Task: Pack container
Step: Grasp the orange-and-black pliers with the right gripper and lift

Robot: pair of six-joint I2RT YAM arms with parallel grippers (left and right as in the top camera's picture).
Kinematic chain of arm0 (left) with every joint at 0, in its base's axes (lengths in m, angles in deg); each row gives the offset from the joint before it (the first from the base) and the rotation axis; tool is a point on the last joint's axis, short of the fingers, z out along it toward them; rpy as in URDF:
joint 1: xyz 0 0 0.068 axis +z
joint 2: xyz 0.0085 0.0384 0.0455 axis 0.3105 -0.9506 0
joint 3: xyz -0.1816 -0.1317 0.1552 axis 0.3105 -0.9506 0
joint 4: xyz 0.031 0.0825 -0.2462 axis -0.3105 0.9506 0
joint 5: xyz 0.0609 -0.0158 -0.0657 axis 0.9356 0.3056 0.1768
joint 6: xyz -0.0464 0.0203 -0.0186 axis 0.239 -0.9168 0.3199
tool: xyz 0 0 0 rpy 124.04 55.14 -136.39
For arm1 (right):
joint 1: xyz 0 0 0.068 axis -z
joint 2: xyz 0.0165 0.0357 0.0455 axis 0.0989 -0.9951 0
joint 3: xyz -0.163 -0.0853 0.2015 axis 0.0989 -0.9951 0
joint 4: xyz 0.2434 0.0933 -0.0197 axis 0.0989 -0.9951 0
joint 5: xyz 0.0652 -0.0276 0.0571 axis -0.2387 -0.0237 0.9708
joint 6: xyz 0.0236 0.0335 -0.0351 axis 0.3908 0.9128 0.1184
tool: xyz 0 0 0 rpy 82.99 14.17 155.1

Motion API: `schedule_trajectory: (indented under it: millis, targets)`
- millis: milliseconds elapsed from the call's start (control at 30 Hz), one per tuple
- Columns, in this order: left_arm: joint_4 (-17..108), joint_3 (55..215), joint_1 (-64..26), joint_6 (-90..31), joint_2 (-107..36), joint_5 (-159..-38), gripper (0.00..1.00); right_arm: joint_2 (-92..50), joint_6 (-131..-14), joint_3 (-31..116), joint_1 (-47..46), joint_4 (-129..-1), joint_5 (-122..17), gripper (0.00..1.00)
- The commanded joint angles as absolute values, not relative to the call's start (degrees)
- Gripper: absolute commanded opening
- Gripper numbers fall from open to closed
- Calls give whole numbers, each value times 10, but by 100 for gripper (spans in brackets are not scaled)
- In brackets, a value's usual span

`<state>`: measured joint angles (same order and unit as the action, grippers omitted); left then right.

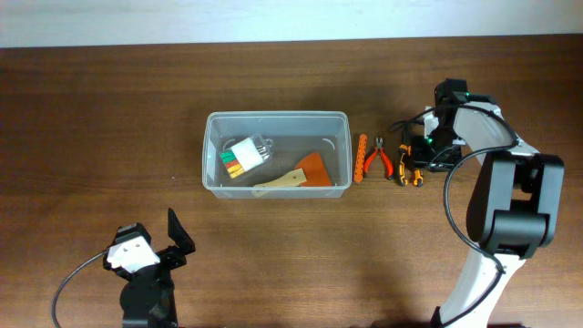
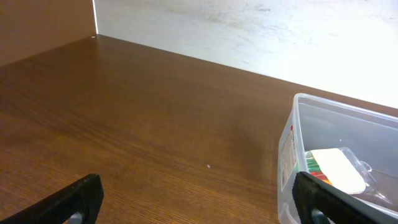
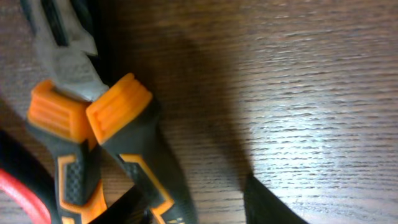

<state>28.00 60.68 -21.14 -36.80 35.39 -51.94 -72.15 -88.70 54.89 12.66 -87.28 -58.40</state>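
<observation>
Clear container [image 1: 273,116] sat mid-desk [image 1: 91,137], upright & open-topped, long side running left-right. Inside: a clear pkt of colored sticks [image 1: 244,157] at left, and a scraper [image 1: 298,173] w/ orange blade & pale wooden handle toward right. Just right of container, lying on desk in a row: thin orange tool [image 1: 362,157], red-handled pliers [image 1: 382,161], then black/orange pliers [image 1: 409,169]. Left fingers [image 2: 76,200] were spread wide, holding nothing, high over bare desk near robot-side edge, well apart from container. Right fingers [image 3: 271,205] hung directly over black/orange pliers, close to the handles. Only one dark finger showed clearly, the other was lost against the handles, so couldn't tell if spread or pinching.
</observation>
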Motion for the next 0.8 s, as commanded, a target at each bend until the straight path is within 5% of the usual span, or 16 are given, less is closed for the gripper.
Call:
schedule_trajectory:
  millis: [0, 133, 300, 767]
  targets:
    - [280, 605, -214, -373, 357, -517, 99, -718, -884, 529, 128, -867, -580, 40]
    - [280, 605, -214, -373, 357, -517, 99, -718, -884, 529, 128, -867, -548, 34]
    - [280, 605, -214, -373, 357, -517, 99, -718, -884, 529, 128, -868, -524, 4]
    - [280, 605, -214, -373, 357, -517, 99, -589, -885, 718, 108, -958, -524, 4]
